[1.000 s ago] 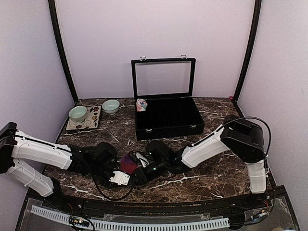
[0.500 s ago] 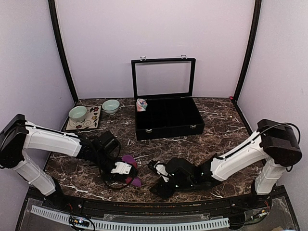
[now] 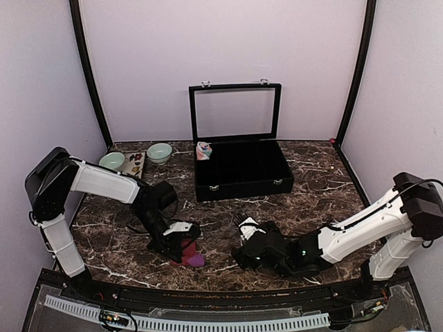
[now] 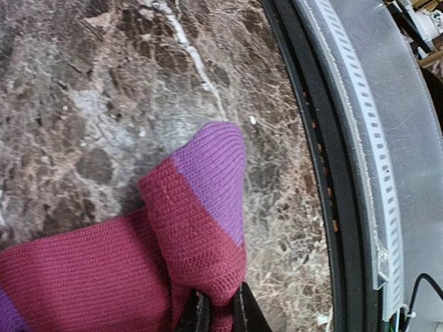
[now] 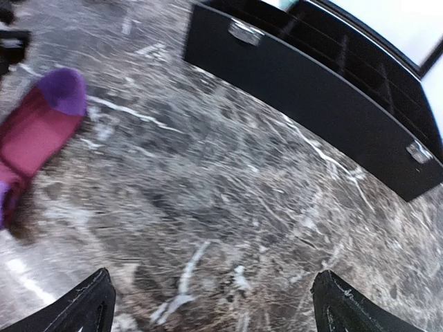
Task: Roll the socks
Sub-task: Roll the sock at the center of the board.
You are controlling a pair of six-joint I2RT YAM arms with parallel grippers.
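Looking over the dark marble table [image 3: 325, 173], the biggest thing is the black case [image 3: 242, 178] at the back with its lid up. The compartments are too dark to count.

The left tool [image 4: 220, 315] is pinched tight on a fold of the maroon sock [image 4: 104, 270], down near the table's front edge. Its fingers are mostly cut off at the bottom of the wrist view, and the sock runs out of frame, so I can't see the cuff.

The right tool [image 5: 214, 308] is spread wide and holding nothing, just right of that sock.

One of the pale green bowls [image 3: 159, 152] sits at back left, and its twin is partly behind the left arm.

The pink sock [image 3: 203, 150] is a tiny bundle at the case's left rear corner, too small to make out.
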